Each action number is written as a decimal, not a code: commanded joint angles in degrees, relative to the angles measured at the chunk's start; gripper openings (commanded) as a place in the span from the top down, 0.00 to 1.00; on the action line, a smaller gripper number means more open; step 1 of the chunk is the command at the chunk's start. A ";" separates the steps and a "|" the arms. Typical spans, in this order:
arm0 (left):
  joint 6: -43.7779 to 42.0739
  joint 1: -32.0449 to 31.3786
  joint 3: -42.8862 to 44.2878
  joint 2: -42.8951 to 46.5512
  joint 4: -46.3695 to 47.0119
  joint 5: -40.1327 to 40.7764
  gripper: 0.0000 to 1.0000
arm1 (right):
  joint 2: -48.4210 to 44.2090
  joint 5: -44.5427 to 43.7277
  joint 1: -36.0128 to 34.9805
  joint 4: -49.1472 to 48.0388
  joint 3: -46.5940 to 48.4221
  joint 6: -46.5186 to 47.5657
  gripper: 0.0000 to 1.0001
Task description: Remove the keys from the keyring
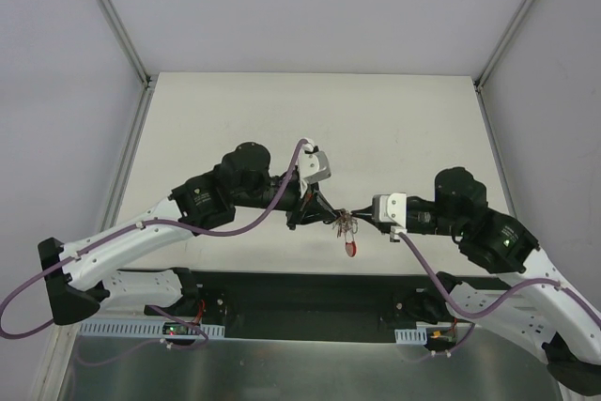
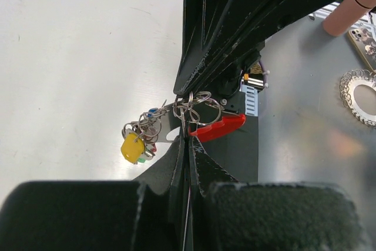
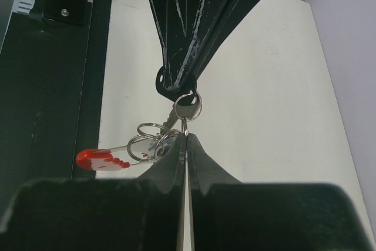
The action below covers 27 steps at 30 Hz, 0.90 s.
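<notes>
Several small silvery keys (image 2: 140, 140) hang in a tight bunch. One has a yellow head (image 2: 133, 149) with slivers of blue and green beside it, and one red-headed key (image 2: 218, 127) sticks out sideways, apart from the rest. They are joined by the keyring (image 3: 188, 105), a thin silvery loop with a few more wire loops tangled just beside it; which loop carries which key I cannot tell. The surface (image 1: 376, 129) is plain, matt and off-white, enclosed by pale grey walls (image 1: 56, 91) with slim metal posts (image 1: 113, 16) rising at its far corners. A dark strip (image 1: 300, 288) runs along its near edge, where the arm bases sit. The bunch is held up off the surface, close to the near edge and about midway between the left and right edges. The left pincer (image 2: 188, 143) is clenched, its two fingers pressed together with the wire of the keyring nipped at their tips; the yellow-headed cluster dangles just to one side of those tips and the red-headed key to the other. The right pincer (image 3: 185, 138) is likewise clenched on the keyring from the opposite side, tip almost meeting tip, with the loop between the two pincers and the keys hanging beneath them.
</notes>
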State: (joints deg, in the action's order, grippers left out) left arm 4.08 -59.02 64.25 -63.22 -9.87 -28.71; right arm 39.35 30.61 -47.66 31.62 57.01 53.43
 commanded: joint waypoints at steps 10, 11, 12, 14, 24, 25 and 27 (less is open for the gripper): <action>2.95 2.95 4.66 -1.64 1.43 -2.05 1.00 | 2.31 -3.36 -3.05 2.75 3.81 3.17 0.99; 3.13 2.95 4.74 -1.73 1.43 -2.23 1.00 | 2.39 -3.97 -3.58 2.75 3.81 3.26 0.99; 3.22 2.95 4.83 -1.82 1.43 -2.40 1.00 | 2.57 -4.41 -3.76 2.66 3.81 3.35 0.99; 3.66 3.04 5.27 -2.34 1.52 -3.10 1.00 | 2.83 -5.55 -4.28 2.49 3.81 3.35 0.99; 4.80 3.04 6.33 -2.70 1.43 -4.34 1.00 | 3.98 -10.39 -6.83 1.43 4.33 3.26 0.99; 5.06 3.04 6.41 -2.87 1.43 -4.42 1.00 | 4.15 -10.74 -7.09 1.34 4.33 3.17 0.99; 5.33 3.04 6.59 -3.05 1.52 -4.86 1.00 | 4.15 -11.71 -7.54 1.17 4.33 3.26 0.99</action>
State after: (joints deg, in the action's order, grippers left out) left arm 7.55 -56.49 67.18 -66.37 -13.34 -31.09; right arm 42.94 20.49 -53.93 34.11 59.05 56.27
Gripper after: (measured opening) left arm 0.009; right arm 0.012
